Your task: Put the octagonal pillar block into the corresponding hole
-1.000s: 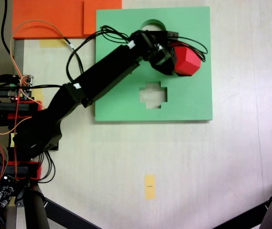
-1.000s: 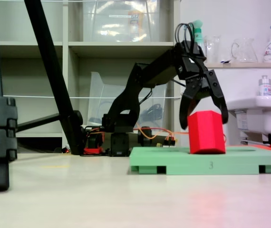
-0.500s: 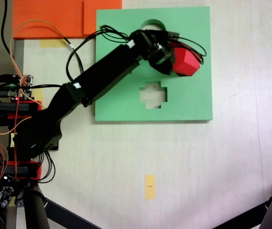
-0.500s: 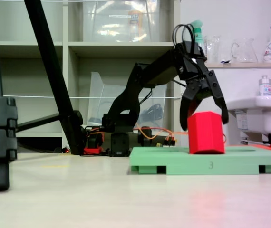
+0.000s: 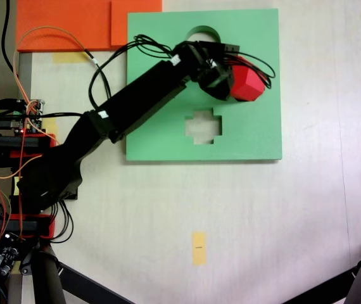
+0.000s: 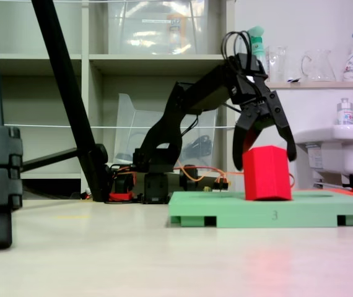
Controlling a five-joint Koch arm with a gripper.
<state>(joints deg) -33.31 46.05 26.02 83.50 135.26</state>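
The bright red foam octagonal pillar block [image 5: 246,83] stood on the square green foam board [image 5: 256,133], towards the board's right side in the top-down fixed view and above the cross-shaped cut-out [image 5: 203,125]. In the low side-on fixed view the block [image 6: 266,174] leaned slightly and its base sat at the board's top surface; whether it had begun to enter the corresponding hole could not be told, since the block and arm covered that cut-out from above. A round cut-out [image 5: 202,31] showed at the board's far edge, partly behind the arm.

The black claw [image 6: 264,152] hung over the block's upper part with its jaws spread apart, one tip beside each upper flank; whether either tip touched the foam was not clear. It was not clamped on the block.

The step in hand appeared to be seating the block in its opening. To do that well, the block would need to be upright and its eight sides turned to match the cut-out's edges before any downward push, since foam tends to bind when cocked. A gentle press on the flat top, centred, would probably serve better than a sideways nudge, which could tip the leaning block over onto the board. The board lay loose on the pale bench [image 5: 263,221], so force should go straight down.
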